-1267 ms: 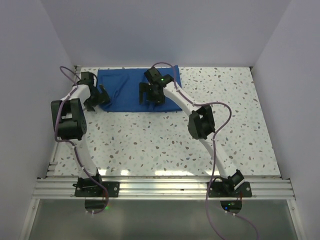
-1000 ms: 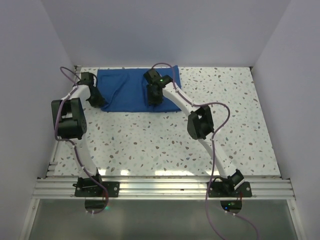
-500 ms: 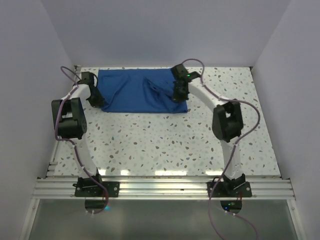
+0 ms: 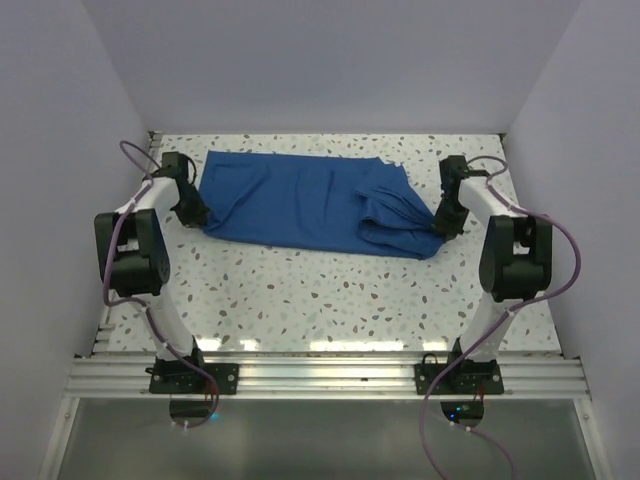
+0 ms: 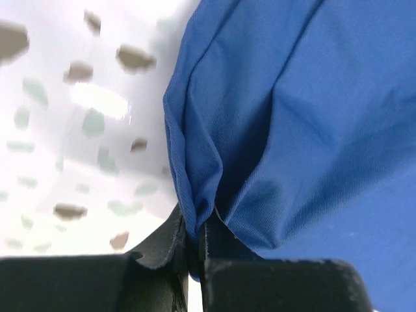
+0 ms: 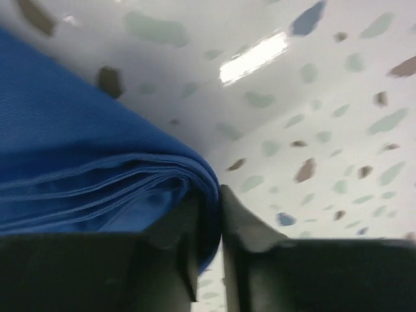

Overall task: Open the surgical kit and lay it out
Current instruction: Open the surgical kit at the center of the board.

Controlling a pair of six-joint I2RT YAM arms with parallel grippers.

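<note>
Left hand [image 4: 197, 213] and right hand [image 4: 438, 228] pinch opposite ends of the blue wrap [image 4: 300, 200] between them.

The cloth wrap [image 4: 300, 200] is a royal-blue woven fabric, matt, with a fine ribbed weave that shows close up in the wrist views. It lies in soft creases, with thin stacked layers at its right end. The tabletop [image 4: 330, 290] is smooth and glossy, white with terrazzo-like flecks and bright light patches. The left gripper [image 5: 194, 229] and right gripper [image 6: 208, 196] look like matt black plastic. The rail [image 4: 320, 375] is silvery metal with a dull sheen.
</note>
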